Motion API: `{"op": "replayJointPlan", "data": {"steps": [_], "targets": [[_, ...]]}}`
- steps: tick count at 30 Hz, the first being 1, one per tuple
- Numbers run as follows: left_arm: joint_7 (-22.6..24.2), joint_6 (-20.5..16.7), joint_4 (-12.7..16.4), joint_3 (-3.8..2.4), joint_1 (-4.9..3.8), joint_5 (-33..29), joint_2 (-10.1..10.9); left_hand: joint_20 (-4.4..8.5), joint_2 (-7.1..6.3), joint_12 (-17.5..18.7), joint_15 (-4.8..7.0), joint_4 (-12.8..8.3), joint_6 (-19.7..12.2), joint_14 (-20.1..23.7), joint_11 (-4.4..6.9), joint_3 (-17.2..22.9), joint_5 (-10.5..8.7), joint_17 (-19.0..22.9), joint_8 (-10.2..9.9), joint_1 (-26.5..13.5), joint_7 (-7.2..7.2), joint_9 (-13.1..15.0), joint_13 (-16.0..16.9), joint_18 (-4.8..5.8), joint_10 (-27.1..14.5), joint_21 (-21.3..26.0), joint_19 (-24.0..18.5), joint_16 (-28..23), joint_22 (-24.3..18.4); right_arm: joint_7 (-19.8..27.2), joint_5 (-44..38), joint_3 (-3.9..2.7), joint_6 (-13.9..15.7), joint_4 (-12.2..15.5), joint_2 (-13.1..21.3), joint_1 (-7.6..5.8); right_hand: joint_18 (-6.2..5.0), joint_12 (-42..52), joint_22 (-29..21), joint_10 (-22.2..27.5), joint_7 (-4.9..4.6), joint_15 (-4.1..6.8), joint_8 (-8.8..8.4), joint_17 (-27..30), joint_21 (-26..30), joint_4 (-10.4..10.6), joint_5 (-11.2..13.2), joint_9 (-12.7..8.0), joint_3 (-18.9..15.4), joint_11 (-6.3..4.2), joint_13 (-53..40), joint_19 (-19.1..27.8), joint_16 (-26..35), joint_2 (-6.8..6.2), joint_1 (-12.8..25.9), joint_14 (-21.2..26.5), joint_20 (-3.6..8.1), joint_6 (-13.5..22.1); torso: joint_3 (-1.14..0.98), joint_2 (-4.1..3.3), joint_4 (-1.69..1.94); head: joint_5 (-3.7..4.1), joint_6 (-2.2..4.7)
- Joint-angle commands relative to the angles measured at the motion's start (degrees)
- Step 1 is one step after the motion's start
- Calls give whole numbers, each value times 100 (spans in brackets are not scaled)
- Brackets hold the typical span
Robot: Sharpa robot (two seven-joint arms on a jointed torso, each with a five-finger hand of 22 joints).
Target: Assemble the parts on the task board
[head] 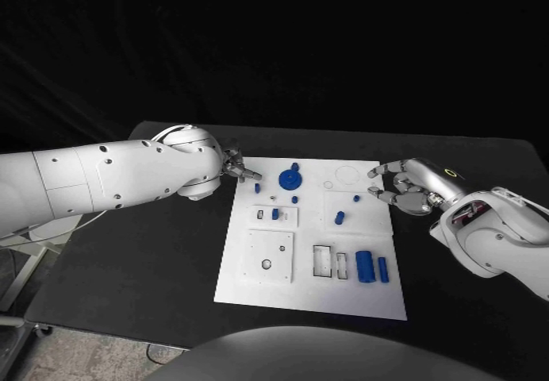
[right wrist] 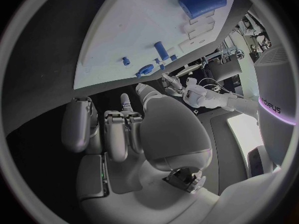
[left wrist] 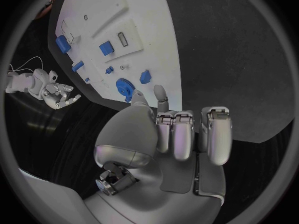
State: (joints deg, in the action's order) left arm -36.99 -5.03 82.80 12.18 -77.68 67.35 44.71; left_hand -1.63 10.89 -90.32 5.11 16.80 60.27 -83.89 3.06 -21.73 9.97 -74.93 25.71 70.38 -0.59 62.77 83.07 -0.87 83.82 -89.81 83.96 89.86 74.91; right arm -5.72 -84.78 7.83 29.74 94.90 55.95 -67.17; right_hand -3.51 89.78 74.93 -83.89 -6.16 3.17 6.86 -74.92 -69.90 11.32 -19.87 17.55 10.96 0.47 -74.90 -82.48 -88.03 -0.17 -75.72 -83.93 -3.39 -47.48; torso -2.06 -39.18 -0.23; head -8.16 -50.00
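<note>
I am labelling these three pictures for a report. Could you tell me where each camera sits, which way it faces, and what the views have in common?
Head view: on the robot's head, looking down at the task board; shows both arms, the left hand and the right hand.
Left wrist view: behind the left hand, facing the task board and blue gear.
Right wrist view: behind the right hand, facing the task board.
Shared: all three show the board; each wrist view also shows the opposite hand.

I see bare black table (head: 137, 270) beside the task board (head: 309, 298), blue gear (head: 289, 178) near my left hand (head: 237, 167), cylinder (head: 365, 266) low right.
</note>
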Motion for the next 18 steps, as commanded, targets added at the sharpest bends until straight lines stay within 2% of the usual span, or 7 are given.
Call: {"op": "replayJointPlan", "data": {"steps": [1, 2, 8, 15, 18], "targets": [[47, 194, -44, -3, 27, -53, -38, 20, 14, 32, -7, -4, -57, -611, -20, -41, 22, -1507, 4, -107, 2, 16, 693, 76, 618, 10, 571, 14, 1484, 64, 3, 0, 37, -5, 5, 7, -59, 22, 969, -611, 12, -13, 1, -1390, -21, -4, -35, -9, 39, 12, -1510, -33, -22, 4, -49, -562, 13, -38, 3, 6, 5, 10, 0], [46, 209, -61, -3, 43, -54, -54, 20, 15, 32, -8, -4, -59, -611, -21, -44, 22, -1507, 4, -113, 1, 18, 693, 75, 618, 11, 570, 14, 1483, 61, 4, 0, 34, -6, 8, 7, -59, 22, 969, -611, 12, -13, 1, -1390, -21, -4, -35, -9, 39, 12, -1510, -33, -22, 4, -49, -562, 13, -38, 0, 7, -3, -1, 0], [46, 270, -78, -3, 82, -83, -106, 9, 44, 32, -19, -3, -71, -611, -30, -75, 38, -1507, 1, -189, -6, 37, 693, 71, 618, 22, 557, 14, 1474, 55, 6, 0, 30, -9, 6, 8, -59, 22, 969, -611, 10, -12, -1, -1391, -21, -8, -46, -11, 45, 12, -1510, -33, -22, 2, -53, -562, 14, -40, 5, 11, 0, 18, 0], [52, 250, -71, -3, 98, -109, -137, 2, 63, 32, -25, -6, -79, -611, -35, -92, 83, -1507, -11, -228, -9, 41, 693, 67, 618, 34, 544, 14, 1464, 47, 7, 0, 29, -12, 2, 9, -59, 22, 969, -611, 10, -12, -1, -1391, -21, -8, -46, -11, 45, 12, -1510, -33, -22, 2, -53, -562, 14, -40, 1, 11, -2, 16, 0], [58, 199, -56, -3, 101, -136, -130, -1, 68, 32, -28, -4, -82, -611, -38, -104, 93, -1507, -18, -249, -12, 41, 693, 63, 618, 43, 534, 14, 1457, 37, 7, 0, 19, -17, 5, 9, -60, 22, 968, -611, 9, -12, -3, -1386, -17, -13, -56, -14, 50, 13, -1510, -33, -15, -2, -57, -561, 15, -40, 6, 11, 5, 19, 0]]}}
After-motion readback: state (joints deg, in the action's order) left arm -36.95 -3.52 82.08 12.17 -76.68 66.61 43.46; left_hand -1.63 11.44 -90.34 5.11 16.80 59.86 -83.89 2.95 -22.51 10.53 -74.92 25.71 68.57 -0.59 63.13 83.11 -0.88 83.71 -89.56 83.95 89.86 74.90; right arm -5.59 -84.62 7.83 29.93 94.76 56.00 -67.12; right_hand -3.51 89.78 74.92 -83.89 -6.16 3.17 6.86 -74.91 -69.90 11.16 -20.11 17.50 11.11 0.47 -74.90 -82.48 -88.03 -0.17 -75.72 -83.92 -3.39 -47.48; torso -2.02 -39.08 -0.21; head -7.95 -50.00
